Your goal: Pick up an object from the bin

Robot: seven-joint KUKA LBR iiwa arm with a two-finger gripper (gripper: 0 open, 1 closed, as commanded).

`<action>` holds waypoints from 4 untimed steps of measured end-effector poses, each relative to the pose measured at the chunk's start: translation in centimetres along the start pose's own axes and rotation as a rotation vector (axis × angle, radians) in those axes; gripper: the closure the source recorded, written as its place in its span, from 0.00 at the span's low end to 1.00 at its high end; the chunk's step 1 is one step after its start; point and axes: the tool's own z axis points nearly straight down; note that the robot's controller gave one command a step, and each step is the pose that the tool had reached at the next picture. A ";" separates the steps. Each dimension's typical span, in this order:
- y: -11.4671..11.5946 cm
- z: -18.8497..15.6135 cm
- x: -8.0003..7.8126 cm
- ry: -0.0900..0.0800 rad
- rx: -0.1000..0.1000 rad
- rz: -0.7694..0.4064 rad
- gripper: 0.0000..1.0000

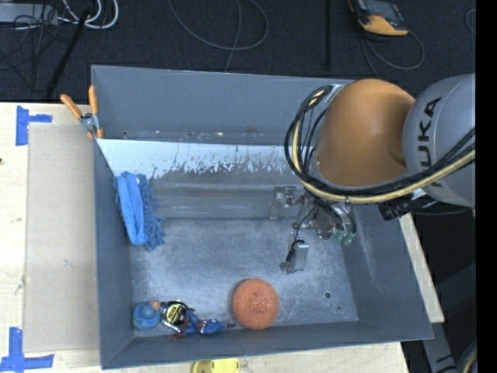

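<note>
My gripper hangs under the orange wrist cover over the right middle of the bin floor. One fingertip points toward the front and the other lies toward the back wall. The fingers stand open with only bare floor between them. The nearest loose thing is a round orange scrubby ball, on the floor near the front wall, a little in front and left of the lower fingertip and apart from it.
A blue fringed cloth lies along the left wall. In the front left corner sit a small blue round toy, a yellow-and-black piece and a small blue part. The arm covers the bin's right back corner.
</note>
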 end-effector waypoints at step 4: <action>4.5 14.4 2.3 -0.005 0.001 -0.291 1.00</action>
